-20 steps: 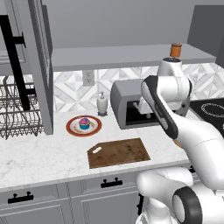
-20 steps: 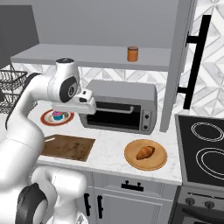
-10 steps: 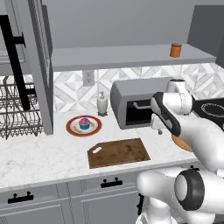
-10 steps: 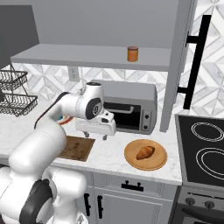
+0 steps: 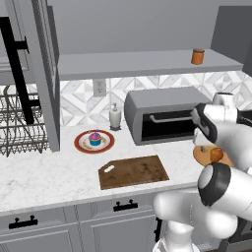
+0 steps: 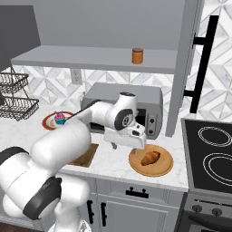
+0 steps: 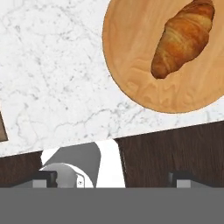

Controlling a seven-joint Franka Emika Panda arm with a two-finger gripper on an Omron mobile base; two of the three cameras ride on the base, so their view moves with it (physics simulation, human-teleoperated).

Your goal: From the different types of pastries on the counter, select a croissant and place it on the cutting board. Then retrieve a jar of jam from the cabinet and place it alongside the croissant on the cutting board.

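Lying diagonally on round plate (image 7: 144, 94), croissant (image 7: 183, 37)

You are looking at a kitchen in a home. A long white counter (image 5: 44, 177) runs across the middle, with grey drawers (image 5: 118, 224) under it. A toaster oven (image 5: 162, 118) sits in the middle, against the tiled wall. A dish rack (image 5: 19, 123) is at the left edge. A black stove (image 6: 210, 154) shows at the right. A grey shelf (image 6: 90, 59) runs across the top.
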